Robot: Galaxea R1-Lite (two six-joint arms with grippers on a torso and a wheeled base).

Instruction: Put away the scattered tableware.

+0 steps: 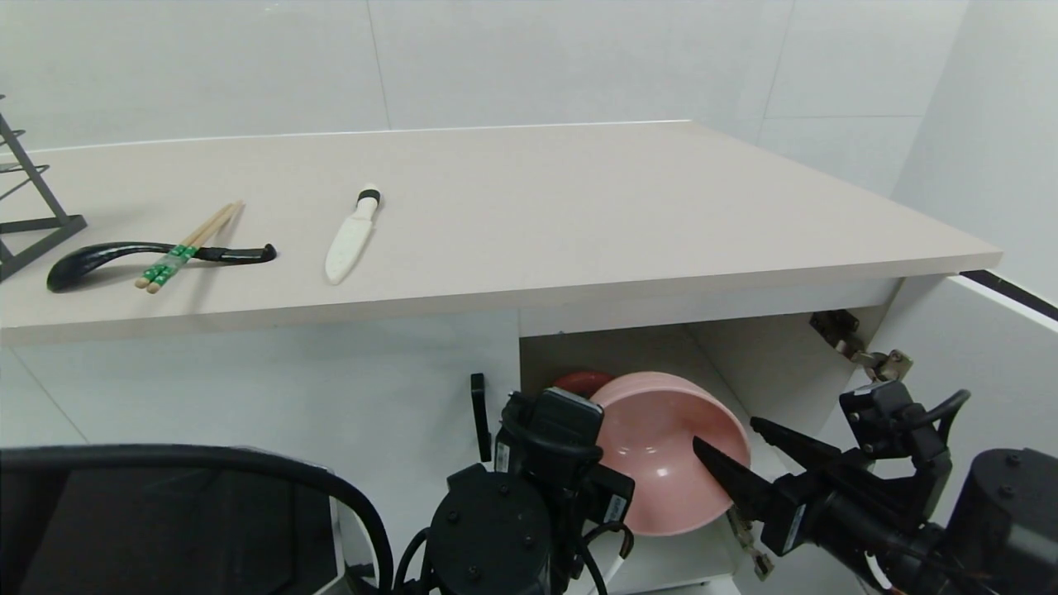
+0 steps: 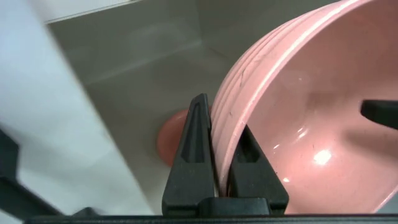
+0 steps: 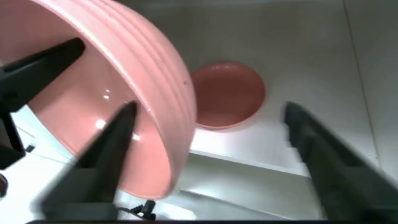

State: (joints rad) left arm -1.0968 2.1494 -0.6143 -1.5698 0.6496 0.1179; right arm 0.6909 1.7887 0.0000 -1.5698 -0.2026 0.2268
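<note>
A large pink bowl (image 1: pixel 661 463) is tilted on its side in the mouth of the open cabinet under the counter. My left gripper (image 2: pixel 221 127) is shut on the bowl's ribbed rim, one finger outside and one inside. My right gripper (image 1: pixel 725 432) is open beside the bowl (image 3: pixel 124 93), with one finger over the bowl's inside and the other past its rim. A small reddish plate (image 3: pixel 227 93) lies on the cabinet shelf behind the bowl. On the counter lie a black ladle (image 1: pixel 124 254), chopsticks (image 1: pixel 188 246) resting across it, and a white knife (image 1: pixel 351 235).
The cabinet door (image 1: pixel 984 347) stands open on the right, its hinge (image 1: pixel 860 347) near my right arm. A dark wire rack (image 1: pixel 29 207) stands at the counter's far left. The counter (image 1: pixel 628 207) stretches bare to the right of the knife.
</note>
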